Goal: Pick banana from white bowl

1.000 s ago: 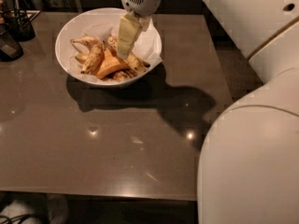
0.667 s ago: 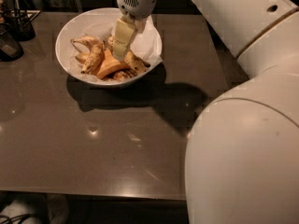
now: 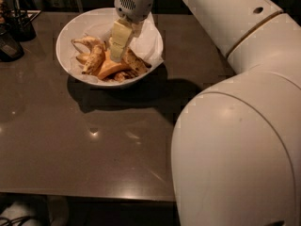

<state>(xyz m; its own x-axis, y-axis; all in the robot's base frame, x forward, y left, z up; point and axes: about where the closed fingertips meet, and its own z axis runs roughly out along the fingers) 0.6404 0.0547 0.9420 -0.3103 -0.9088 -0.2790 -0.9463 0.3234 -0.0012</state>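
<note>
The white bowl (image 3: 70, 29) stands at the back of the dark table and holds several bananas on crinkled white paper. The banana (image 3: 136, 62), dull yellow with dark brown patches, lies at the right of the pile, pointing toward the bowl's right rim. A smooth orange-yellow curved banana (image 3: 109, 70) lies in the middle, and short pale speckled bananas (image 3: 94, 58) lie at the left. My gripper (image 3: 116, 55) reaches straight down toward the bowl, its tip still above the pile, over the curved banana and the speckled banana's upper end.
My big white arm (image 3: 235, 126) fills the right side and hides that part of the table (image 3: 94, 140). A black container (image 3: 21, 25) and another dark object (image 3: 7, 48) stand at the table's left edge. The table's front edge runs along the bottom.
My gripper has moved a little left and lower toward the banana pile, still above it. The bananas have not visibly moved.
</note>
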